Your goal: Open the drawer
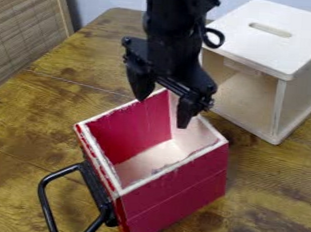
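"So, where's the drawer (173, 192)?"

"Near the middle of the table (14, 168), a red box with its open top facing up. The black handle (48, 206) sticks out from its near left face."

"Out of the cabinet, then?"

"Well apart from any housing, as far as I can see. The pale box (267, 61) stands behind it to the right, its front open. Perhaps the drawer belongs in there, but I can't tell from this."

"Why is the drawer turned like that?"

"Probably chance, though it does leave the loop out over bare wood, where a finger could hook it."

"And the gripper (164, 102)?"

"Over the drawer's far end, pointing down. Its two fingers are spread wide, with nothing between them. Whether a tip touches the far rim, I can't say."

"Why there?"

"My guess is it's lining up to pinch that far wall, one finger inside and one outside. A pull on it might drag or tip the whole box, since nothing visible pins it down."
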Robot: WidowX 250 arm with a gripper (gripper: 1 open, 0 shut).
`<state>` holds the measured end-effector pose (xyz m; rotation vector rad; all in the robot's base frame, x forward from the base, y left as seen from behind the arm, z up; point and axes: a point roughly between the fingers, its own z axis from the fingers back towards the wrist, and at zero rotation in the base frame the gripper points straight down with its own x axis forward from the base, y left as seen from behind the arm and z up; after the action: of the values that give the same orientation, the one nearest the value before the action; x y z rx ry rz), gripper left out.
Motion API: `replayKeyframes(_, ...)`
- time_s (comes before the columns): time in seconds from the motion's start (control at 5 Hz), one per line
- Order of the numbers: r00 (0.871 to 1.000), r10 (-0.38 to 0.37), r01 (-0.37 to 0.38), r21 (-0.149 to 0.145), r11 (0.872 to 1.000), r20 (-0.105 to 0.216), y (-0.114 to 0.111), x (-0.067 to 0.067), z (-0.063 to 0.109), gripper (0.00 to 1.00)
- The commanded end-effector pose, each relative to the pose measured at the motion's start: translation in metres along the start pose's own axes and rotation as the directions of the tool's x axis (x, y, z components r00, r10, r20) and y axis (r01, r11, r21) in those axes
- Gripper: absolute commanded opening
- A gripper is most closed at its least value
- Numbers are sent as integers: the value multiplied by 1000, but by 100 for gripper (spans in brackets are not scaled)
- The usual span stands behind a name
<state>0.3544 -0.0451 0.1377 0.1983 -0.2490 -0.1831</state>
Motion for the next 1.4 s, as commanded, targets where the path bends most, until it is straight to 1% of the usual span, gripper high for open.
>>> replayKeyframes(0.0, 996, -11, 9, 14, 1000, 84, 6, 2, 21, 100)
replayKeyframes(0.4, 997, -6, 5, 10, 1000, 81, 12, 11, 6, 100)
replayKeyframes(0.6, 997, 51, -52, 27, 998, 63, 18, 13, 6, 100)
replayKeyframes(0.8, 994, 101, -103, 44, 994, 48, 23, 13, 7, 100)
replayKeyframes(1.0, 990, 136, -138, 53, 989, 43, 29, 15, 7, 100)
replayKeyframes(1.2, 992, 120, -122, 40, 992, 45, 33, 23, 2, 100)
